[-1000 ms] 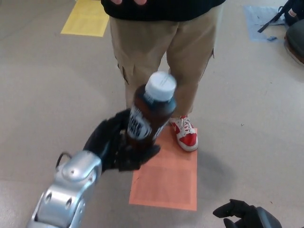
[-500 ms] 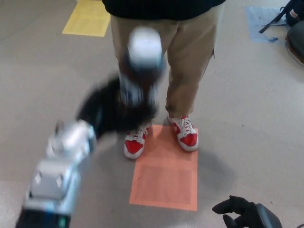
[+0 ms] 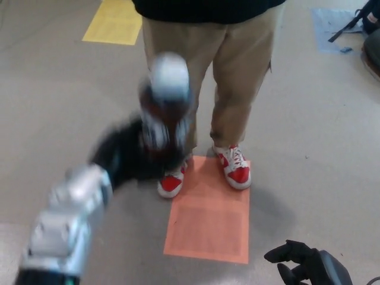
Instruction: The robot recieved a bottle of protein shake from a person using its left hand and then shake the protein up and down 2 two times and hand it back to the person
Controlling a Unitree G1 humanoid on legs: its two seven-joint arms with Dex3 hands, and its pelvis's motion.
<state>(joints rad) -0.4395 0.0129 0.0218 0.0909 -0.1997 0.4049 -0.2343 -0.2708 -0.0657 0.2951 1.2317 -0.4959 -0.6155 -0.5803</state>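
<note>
Handover done: bottle (image 3: 164, 101) in left hand (image 3: 132, 153), hand clasped round lower body. Heavy blur suggests shake underway; count unknowable, return to person (image 3: 211, 53) not yet done. Bottle upright, cap at 12 o'clock above hand. Right hand (image 3: 303, 261) idle at 5 o'clock, empty, fingers apart
</note>
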